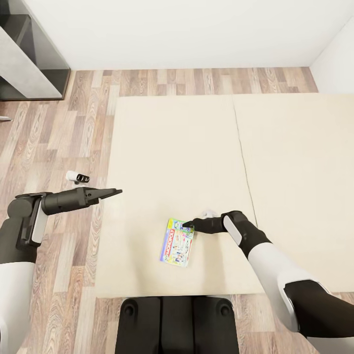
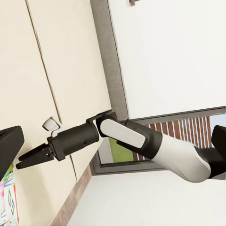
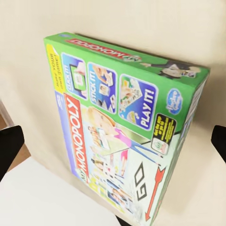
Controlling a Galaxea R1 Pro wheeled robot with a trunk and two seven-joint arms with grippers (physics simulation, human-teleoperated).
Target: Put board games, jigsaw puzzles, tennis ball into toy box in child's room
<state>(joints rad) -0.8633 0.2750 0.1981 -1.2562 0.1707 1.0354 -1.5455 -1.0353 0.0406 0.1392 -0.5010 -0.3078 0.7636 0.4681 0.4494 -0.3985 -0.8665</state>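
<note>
One board game (image 1: pixel 177 242), a green Monopoly box, lies flat on the bed (image 1: pixel 167 147) near the cream mattress's front edge. My right gripper (image 1: pixel 188 226) is at the box's far short edge, low over it. In the right wrist view the board game (image 3: pixel 122 127) sits between my two spread fingers (image 3: pixel 9 148), so this gripper is open. My left gripper (image 1: pixel 115 191) hovers over the bed's left edge, about a hand's length from the game, open and holding nothing. The left wrist view looks across at the right gripper (image 2: pixel 30 160) and a corner of the board game (image 2: pixel 6 200).
A small white-and-black camera sits on my left wrist. A dark grey furniture unit (image 1: pixel 29 54) stands at the back left. The bed's grey headboard (image 2: pixel 110 70) meets the white wall. My base (image 1: pixel 177 324) is at the bed's front edge.
</note>
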